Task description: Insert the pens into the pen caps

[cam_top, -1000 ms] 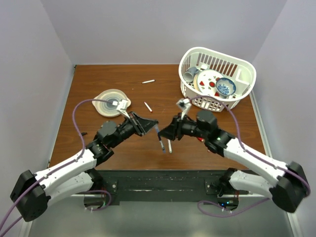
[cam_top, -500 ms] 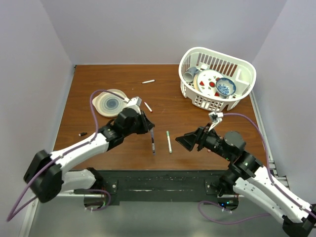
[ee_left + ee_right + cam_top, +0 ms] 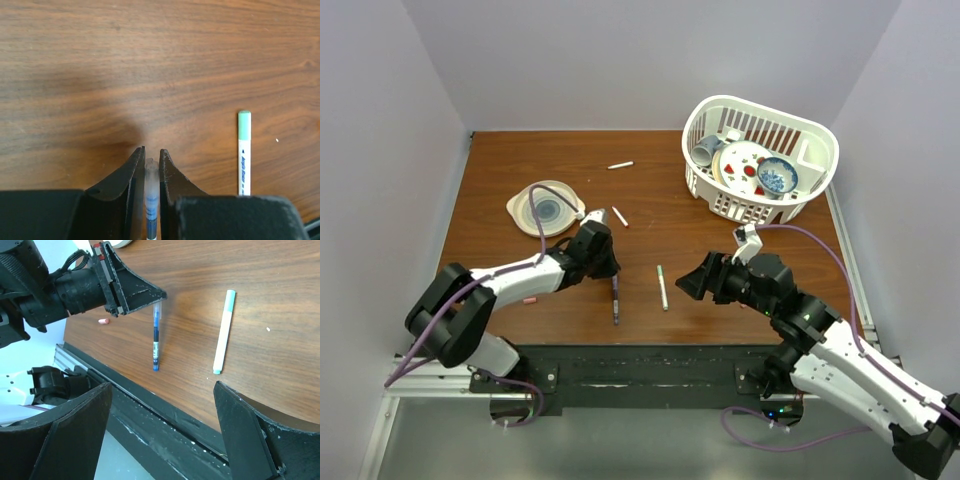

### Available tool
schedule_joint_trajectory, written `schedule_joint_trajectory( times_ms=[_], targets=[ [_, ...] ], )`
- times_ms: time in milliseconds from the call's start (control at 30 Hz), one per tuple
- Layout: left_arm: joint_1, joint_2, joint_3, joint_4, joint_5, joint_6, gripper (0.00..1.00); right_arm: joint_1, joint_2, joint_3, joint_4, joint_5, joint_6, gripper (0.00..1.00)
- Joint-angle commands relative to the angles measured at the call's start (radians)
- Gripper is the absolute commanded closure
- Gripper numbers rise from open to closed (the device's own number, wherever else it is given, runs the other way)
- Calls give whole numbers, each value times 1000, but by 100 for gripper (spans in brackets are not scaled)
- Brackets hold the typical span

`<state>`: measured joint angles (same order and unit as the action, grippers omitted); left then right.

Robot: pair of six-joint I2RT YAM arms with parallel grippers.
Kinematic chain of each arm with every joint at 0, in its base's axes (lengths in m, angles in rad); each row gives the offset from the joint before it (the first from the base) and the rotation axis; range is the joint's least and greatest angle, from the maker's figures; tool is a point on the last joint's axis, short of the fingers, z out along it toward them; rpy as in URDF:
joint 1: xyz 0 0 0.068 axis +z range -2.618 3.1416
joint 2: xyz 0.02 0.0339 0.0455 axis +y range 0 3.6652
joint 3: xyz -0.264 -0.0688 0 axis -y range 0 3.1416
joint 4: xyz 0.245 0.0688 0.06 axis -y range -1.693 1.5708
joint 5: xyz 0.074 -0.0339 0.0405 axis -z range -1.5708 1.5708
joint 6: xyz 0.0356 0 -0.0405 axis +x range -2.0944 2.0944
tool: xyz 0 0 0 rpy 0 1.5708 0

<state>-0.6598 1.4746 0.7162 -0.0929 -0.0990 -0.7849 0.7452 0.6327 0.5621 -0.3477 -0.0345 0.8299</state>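
We find the left gripper closed on the translucent end of a slim blue-barrelled pen, which is clamped between the two black fingers. In the top view this pen projects from the jaws toward the near edge of the brown wooden table. The right wrist view shows its clear upper section, blue body and dark band. We cannot tell whether its free end touches the wood. The right gripper stands wide open, holds nothing and hangs above the table. Between the two grippers lies a white pen with a mint-green cap, flat on the table, just beside the held pen and roughly parallel to it. A small pink cap lies loose near the left arm. Farther out, two short white pens lie well apart. A round glazed ceramic plate sits to the left and a white plastic basket of dishes to the right.
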Motion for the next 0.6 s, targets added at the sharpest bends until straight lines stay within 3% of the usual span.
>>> schedule_joint_trajectory(
  times_ms=[0,267,367,467,567],
  targets=[
    [28,26,32,73,-2,-8,100,0,18,9,13,-10,46,14],
    [75,98,34,171,93,-39,97,0,77,-14,93,-50,83,14],
    [95,98,37,168,130,-40,84,0,131,25,69,-91,71,14],
    [101,79,68,124,139,-13,61,-1,166,59,10,-78,63,14],
    [101,37,110,44,137,22,50,-1,209,88,-63,-16,52,14]
  ],
)
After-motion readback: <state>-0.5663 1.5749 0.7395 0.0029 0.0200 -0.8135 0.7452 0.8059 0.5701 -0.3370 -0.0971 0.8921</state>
